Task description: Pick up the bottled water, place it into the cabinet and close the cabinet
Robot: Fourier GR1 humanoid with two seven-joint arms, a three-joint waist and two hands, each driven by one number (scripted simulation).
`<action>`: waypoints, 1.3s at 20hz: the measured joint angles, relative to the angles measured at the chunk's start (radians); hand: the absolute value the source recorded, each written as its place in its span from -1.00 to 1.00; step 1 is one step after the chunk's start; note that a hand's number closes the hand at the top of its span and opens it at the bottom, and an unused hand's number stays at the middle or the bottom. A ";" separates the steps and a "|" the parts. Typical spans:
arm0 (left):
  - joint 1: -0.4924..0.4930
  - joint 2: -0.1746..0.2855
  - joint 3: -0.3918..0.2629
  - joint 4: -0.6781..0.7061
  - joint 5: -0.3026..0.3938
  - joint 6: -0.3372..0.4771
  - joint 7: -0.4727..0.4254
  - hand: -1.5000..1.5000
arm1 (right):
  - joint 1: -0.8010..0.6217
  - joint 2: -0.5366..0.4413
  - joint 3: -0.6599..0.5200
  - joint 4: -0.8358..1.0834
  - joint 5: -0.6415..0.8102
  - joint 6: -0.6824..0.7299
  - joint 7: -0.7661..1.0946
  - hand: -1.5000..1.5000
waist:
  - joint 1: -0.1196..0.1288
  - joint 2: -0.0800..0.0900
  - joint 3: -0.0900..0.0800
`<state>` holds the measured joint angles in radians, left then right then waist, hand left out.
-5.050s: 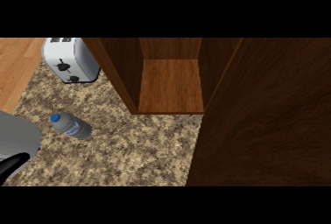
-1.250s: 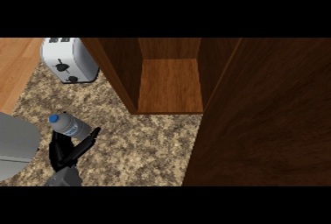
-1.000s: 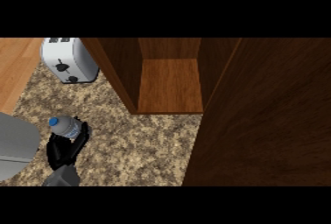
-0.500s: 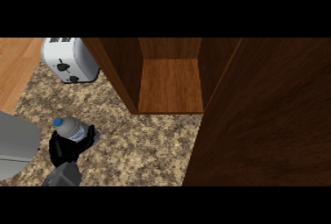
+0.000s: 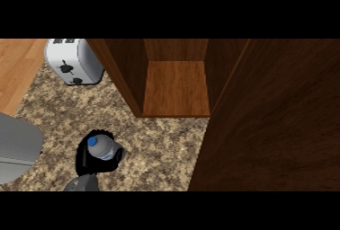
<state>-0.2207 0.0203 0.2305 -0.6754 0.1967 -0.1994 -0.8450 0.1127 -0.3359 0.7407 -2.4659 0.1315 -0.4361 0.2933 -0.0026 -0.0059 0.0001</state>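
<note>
Counter (image 5: 163, 150): bottled water (image 5: 104, 148) within left robot hand (image 5: 88, 162).

One head view looks steeply down, from close, on the speckled brown stone worktop (image 5: 159, 148), facing the open wooden cabinet (image 5: 176, 90).

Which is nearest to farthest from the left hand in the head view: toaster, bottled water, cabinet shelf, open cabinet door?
From the left hand:
1. bottled water, held by that hand.
2. cabinet shelf, ahead to the right, and cabinet door, to the right: too close to call.
3. toaster, far back, slightly left.
</note>
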 measured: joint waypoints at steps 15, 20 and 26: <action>0.200 -0.019 -0.316 -0.558 0.143 0.135 0.347 1.00 | -0.016 0.000 0.002 0.002 0.005 -0.012 0.000 -1.00 | 0.002 0.001 0.000; 0.180 -0.020 -0.391 -0.703 0.148 0.256 0.443 1.00 | -0.013 0.001 0.007 0.000 0.004 -0.009 0.007 -1.00 | -0.001 0.002 0.000; 0.136 -0.020 -0.496 -0.798 0.132 0.403 0.507 1.00 | 0.000 0.015 0.037 0.001 0.007 -0.028 -0.007 -1.00 | -0.005 0.002 0.000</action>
<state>-0.0845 0.0002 -0.2659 -1.4730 0.3283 0.2041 -0.3376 0.1130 -0.3206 0.7778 -2.4652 0.1386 -0.4644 0.2858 -0.0074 -0.0036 -0.0001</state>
